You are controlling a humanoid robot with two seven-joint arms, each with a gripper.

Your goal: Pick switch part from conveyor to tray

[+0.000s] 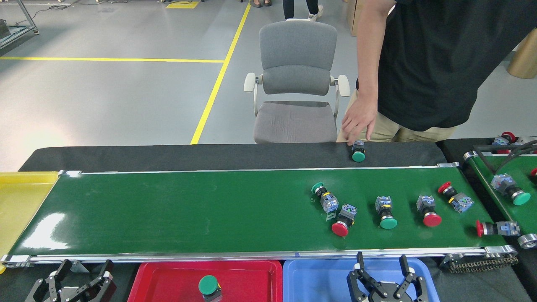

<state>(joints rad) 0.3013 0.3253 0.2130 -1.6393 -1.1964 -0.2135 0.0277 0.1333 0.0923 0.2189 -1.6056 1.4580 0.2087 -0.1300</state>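
— Where are we in the cycle?

— Between picks, I'd say. One green-capped switch part (208, 286) sits in the red tray (176, 272) at the bottom edge. My right gripper (382, 281) hangs over the blue tray (319, 277) with its fingers spread and nothing between them. My left gripper (71, 282) is parked low at the left, off the conveyor (168, 209), fingers apart as well and empty.

— What's left on the belt?

— A cluster towards the right end: a green-capped one (324, 197) touching or just beside a red-capped one (343, 220), then more green and red ones further right. A person's hand (358, 121) is at a loose green switch (358, 152) on the black desk (168, 154) behind the belt.

— Next move?

— I judge the right gripper should reach forward for the red-capped part nearest it, lining its fingers across the body, clear of the neighbour.
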